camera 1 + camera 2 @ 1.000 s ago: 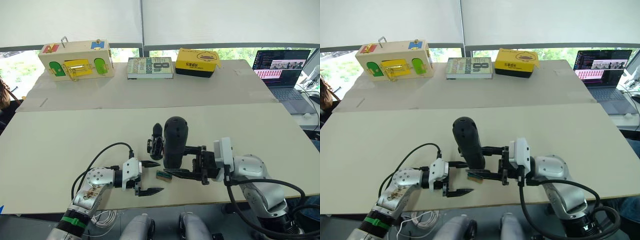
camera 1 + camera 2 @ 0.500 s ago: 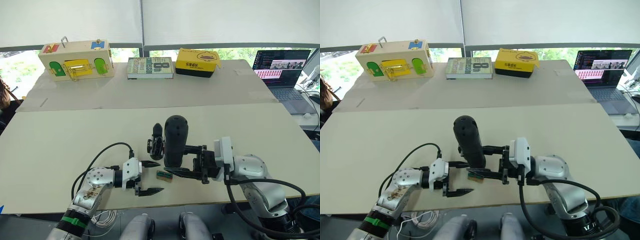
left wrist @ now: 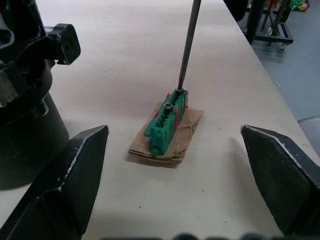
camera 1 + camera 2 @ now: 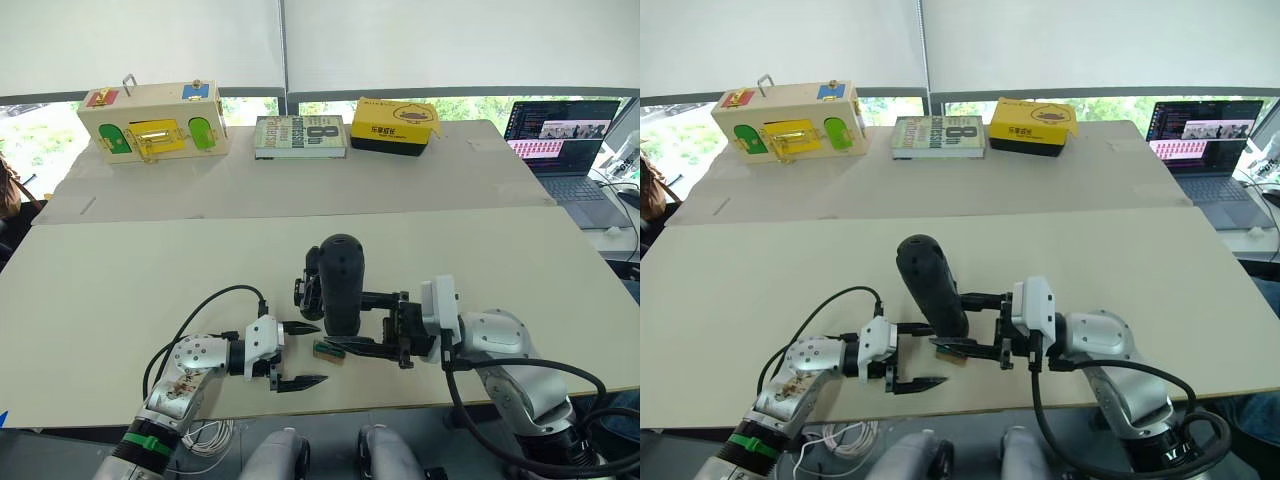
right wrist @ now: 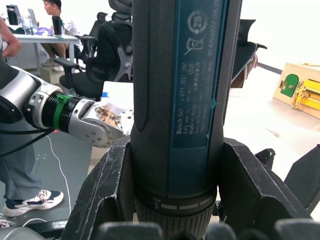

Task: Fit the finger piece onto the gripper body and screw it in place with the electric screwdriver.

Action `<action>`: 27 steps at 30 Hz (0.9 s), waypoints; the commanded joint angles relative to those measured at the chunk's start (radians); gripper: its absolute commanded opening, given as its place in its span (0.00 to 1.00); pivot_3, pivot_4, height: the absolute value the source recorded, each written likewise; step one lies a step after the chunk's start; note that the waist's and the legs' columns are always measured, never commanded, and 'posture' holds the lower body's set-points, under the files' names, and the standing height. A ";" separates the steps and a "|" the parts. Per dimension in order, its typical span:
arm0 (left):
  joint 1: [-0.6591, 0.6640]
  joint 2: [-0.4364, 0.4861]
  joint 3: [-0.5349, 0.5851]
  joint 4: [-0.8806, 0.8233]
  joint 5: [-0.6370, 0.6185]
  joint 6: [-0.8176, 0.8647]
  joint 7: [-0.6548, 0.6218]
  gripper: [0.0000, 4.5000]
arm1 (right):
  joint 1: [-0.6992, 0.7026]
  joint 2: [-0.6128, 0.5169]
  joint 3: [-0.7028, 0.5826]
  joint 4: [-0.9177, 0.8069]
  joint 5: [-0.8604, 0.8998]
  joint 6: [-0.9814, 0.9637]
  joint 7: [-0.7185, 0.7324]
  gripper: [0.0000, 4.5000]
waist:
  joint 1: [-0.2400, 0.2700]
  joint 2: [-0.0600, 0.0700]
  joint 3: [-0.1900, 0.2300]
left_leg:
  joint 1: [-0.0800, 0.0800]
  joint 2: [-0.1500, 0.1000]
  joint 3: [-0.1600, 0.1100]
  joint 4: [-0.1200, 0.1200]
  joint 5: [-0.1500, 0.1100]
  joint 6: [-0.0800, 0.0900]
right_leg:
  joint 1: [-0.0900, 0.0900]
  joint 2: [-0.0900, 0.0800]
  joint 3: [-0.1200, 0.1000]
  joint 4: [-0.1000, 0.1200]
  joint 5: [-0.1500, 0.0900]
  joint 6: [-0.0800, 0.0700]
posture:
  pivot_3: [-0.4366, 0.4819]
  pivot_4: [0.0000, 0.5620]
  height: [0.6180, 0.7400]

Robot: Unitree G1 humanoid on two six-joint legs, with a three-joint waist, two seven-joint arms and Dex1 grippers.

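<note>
My right gripper is shut on the electric screwdriver, a thick black cylinder standing nearly upright with its top leaning left. Its thin metal bit comes down onto a small green block lying on a scrap of brown card. The gripper body, black and chunky, stands just behind and left of the screwdriver, and also shows in the left wrist view. My left gripper rests open near the table's front edge, its fingers either side of the green block without touching it. The finger piece is hidden.
At the back of the table stand a wooden latch box, a book and a yellow box. A laptop sits far right. A black cable loops beside my left arm. The table's front edge is close.
The right gripper has shifted slightly left and the screwdriver's top has tilted further left. The left gripper has stayed put.
</note>
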 commanded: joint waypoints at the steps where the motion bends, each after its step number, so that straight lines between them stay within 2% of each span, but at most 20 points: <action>1: 0.026 0.001 -0.029 0.036 0.023 0.023 0.003 1.00 | -0.006 0.000 0.007 -0.017 -0.004 -0.006 -0.006 0.43 | 0.000 0.000 0.000 | 0.000 0.000 0.000 0.000 0.000 0.000 | 0.000 0.000 0.000 0.000 0.000 0.000 | 0.48 0.27 1.00; 27: 0.036 -0.002 -0.007 0.037 -0.013 0.012 -0.007 1.00 | -0.020 0.006 -0.046 -0.051 0.093 -0.002 -0.004 0.43 | -0.001 0.000 0.000 | 0.000 0.000 0.000 0.000 0.000 0.000 | 0.000 0.000 0.000 0.000 0.000 0.000 | 0.48 0.27 1.00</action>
